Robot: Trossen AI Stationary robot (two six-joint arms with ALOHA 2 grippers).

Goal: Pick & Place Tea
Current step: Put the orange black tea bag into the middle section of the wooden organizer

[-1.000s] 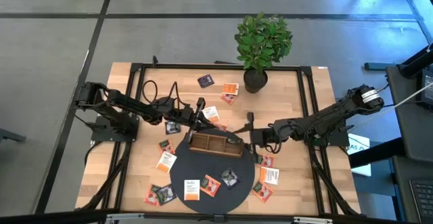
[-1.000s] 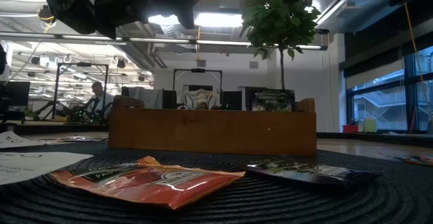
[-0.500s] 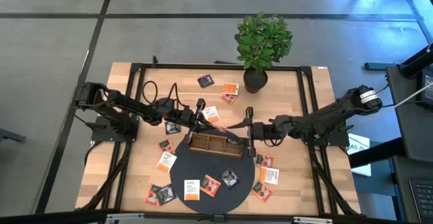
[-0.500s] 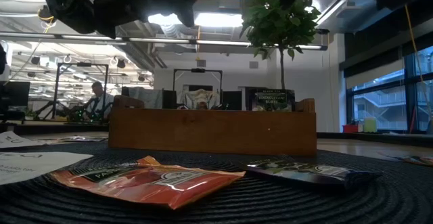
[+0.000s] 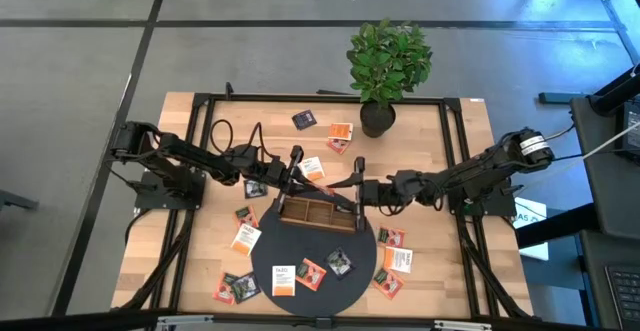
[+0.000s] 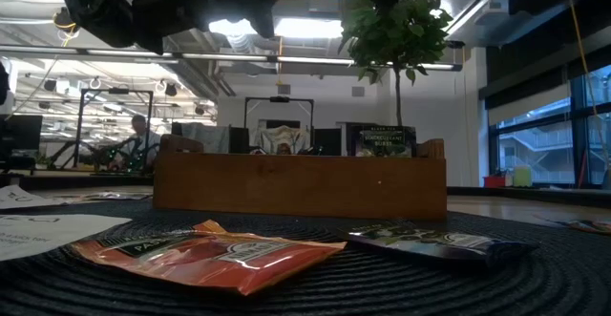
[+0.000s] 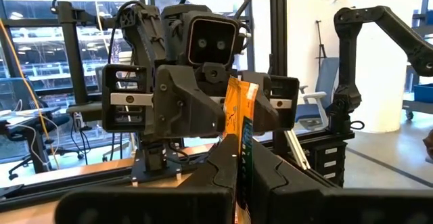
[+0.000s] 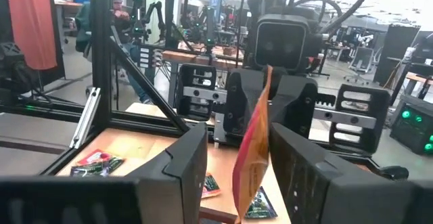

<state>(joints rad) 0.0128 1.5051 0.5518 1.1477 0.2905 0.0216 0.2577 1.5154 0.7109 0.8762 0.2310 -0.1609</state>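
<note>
An orange tea sachet (image 7: 239,105) stands on edge in the air above the brown wooden tray (image 5: 315,213), with my left gripper (image 7: 238,162) shut on it. My right gripper (image 8: 237,173) faces the left one from the table's right. It is open, one finger on each side of the sachet (image 8: 252,139), with a gap showing on both sides. The tray rests on a round black mat (image 5: 262,256). More tea sachets lie flat on the mat, among them an orange one (image 6: 205,254) and a dark one (image 6: 430,242). Others are scattered over the table. My left gripper pinches the sachet's end nearest the table's left (image 7: 237,146) between its two fingers. The fingers come level from the table's left. The sachet stands upright on edge, sticks out toward the right gripper and is lifted clear of the tray.
A potted plant (image 5: 388,66) stands at the far edge, right of centre. Loose sachets lie far of the tray (image 5: 340,131), left of the mat (image 5: 245,236) and right of it (image 5: 398,259). Black frame rails (image 5: 455,151) run along the table's sides.
My right gripper has gone level toward the table's left, toward the left gripper, and rolled a little. Its open fingers now stand on either side of the held sachet. The left gripper and the sachet have kept still.
</note>
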